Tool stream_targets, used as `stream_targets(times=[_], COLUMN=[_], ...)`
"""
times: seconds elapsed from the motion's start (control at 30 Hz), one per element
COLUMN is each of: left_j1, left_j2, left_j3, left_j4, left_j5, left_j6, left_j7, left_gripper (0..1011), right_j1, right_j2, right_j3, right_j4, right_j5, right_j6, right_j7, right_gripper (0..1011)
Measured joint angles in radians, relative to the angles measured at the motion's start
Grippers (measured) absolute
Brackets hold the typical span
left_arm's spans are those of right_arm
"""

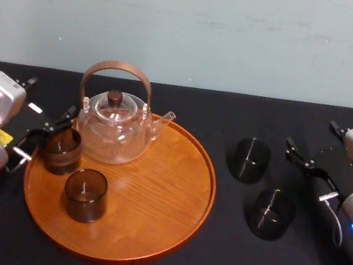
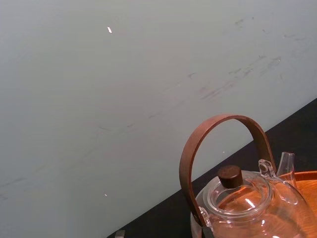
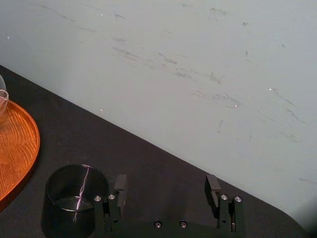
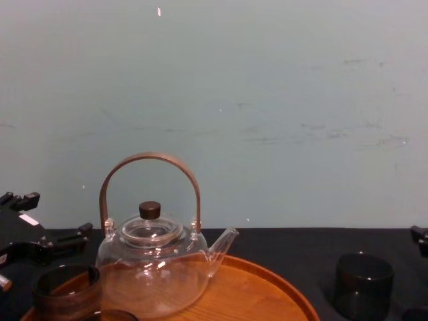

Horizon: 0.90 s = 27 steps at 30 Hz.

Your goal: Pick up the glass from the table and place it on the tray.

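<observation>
Head view: tray (image 1: 153, 193) sits centre-left w/ the teapot (image 1: 115, 129) and two tumblers on it: rim glass (image 1: 61, 150) at its left edge, front glass (image 1: 85, 195) lower down. Two more stand on the black worktop (image 1: 223, 261), right of centre: far glass (image 1: 249, 160) and near glass (image 1: 270, 214). They are apart from each other and from the tray. Those two aren't on the tray yet, so prob. one of them is next.

L hand (image 1: 45, 133) is at left of frame, fingers spread wide, tips right by the rim glass; can't tell if touching. R hand (image 1: 309, 170) is at right of frame, near both worktop tumblers, fingers wide, holding nothing. Right wrist view: a worktop glass (image 3: 72, 198) sits just outside one finger, not btwn them.

Handling (judgement):
- Small and thin-walled, so light; stiff, no give.
- Smooth sides, so slippery.
- Fragile, could chip if knocked vs. its neighbour or the tray rim.
- No handle, so grip across the wall approx. mid-height, a finger either side, gentle squeeze.
- Lift clear of the low rim, then set down on bare wood away from teapot and other tumblers.
</observation>
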Motion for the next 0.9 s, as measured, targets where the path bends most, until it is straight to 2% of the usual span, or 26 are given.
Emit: stream_targets(times=[0.9], left_j1=[0.0], left_j2=[0.0], left_j3=[0.0], left_j4=[0.0], left_j5=[0.0], left_j6=[0.0], left_j7=[0.0], left_gripper=[1001], right_j1=[0.0], right_j2=[0.0], right_j3=[0.0], right_j4=[0.0], right_j5=[0.0], right_j6=[0.0], right_j7=[0.0], right_gripper=[1002])
